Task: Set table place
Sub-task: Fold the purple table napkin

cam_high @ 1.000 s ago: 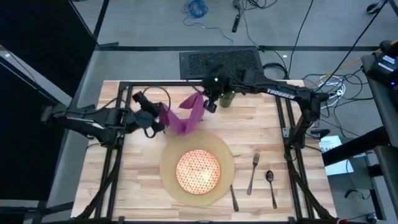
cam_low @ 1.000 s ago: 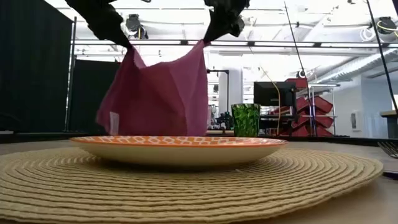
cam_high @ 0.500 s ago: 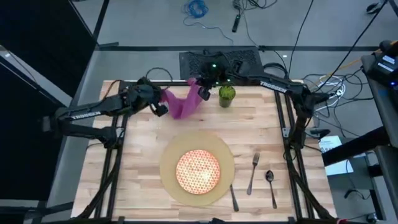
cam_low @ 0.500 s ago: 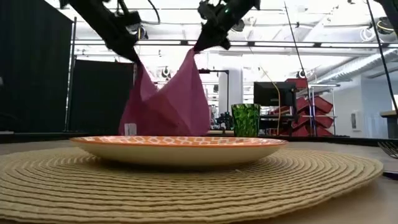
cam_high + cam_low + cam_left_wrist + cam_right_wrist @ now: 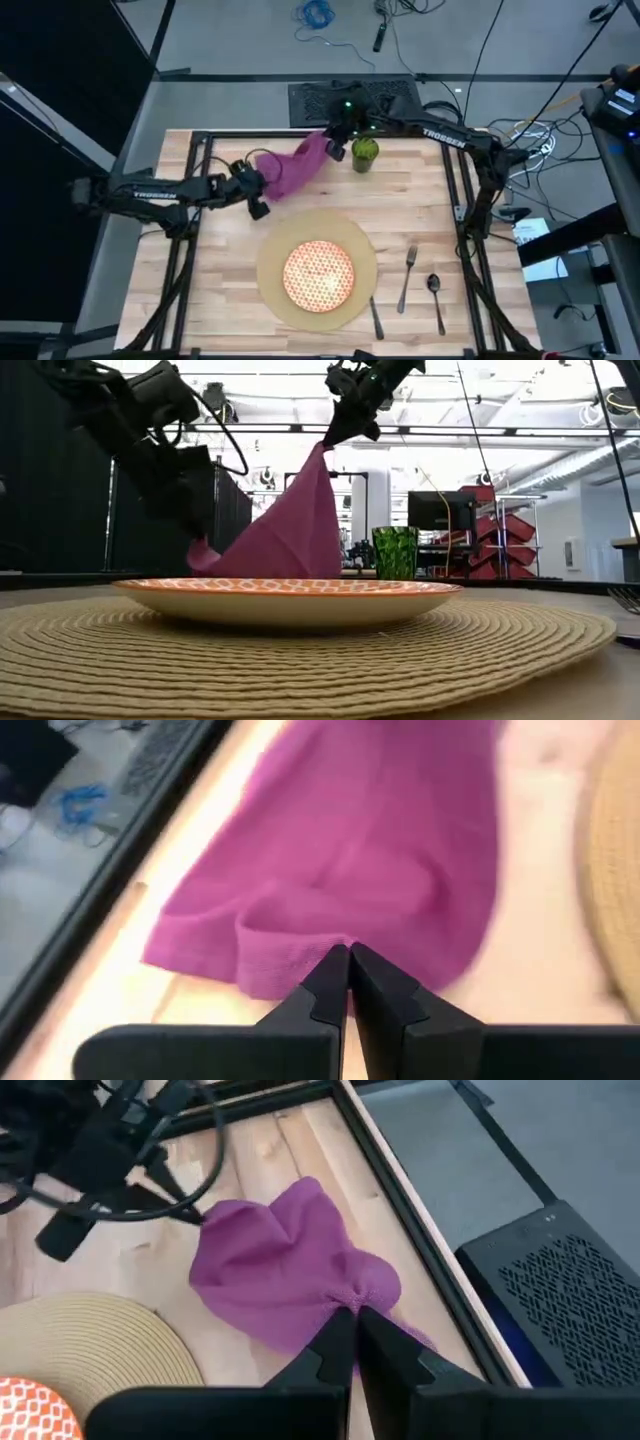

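A magenta cloth napkin (image 5: 295, 165) is stretched between my two grippers near the table's (image 5: 420, 215) far edge. My right gripper (image 5: 335, 148) is shut on its high end, beside a green cup (image 5: 365, 152). My left gripper (image 5: 258, 190) is shut on its low end, down near the tabletop. The cloth slopes from the right gripper (image 5: 335, 435) down to the left gripper (image 5: 197, 538). The round tan place mat (image 5: 275, 300) lies at the near middle and carries the red-and-cream plate (image 5: 320, 275). My left gripper pinches the napkin's hemmed edge (image 5: 318, 952) between its two shut fingers, coming in low from the table's left. That end sits close above the wood, and the cloth beyond it spreads toward the far edge. My right gripper pinches a gathered bunch of the napkin (image 5: 350, 1295) between its two fingers, from above and pointing down. The cloth hangs below it, fanning out toward the table and the other arm.
A fork (image 5: 407, 278), a spoon (image 5: 435, 295) and a knife (image 5: 376, 318) lie right of the mat. The black frame bar (image 5: 250, 133) runs along the far edge behind the cloth. Bare wood shows left of the mat.
Both grippers first carried the napkin toward the far edge. My left gripper then dropped and came back toward the near left, lowering its end of the cloth close to the table. My right gripper stayed high, so the cloth now slants instead of hanging level.
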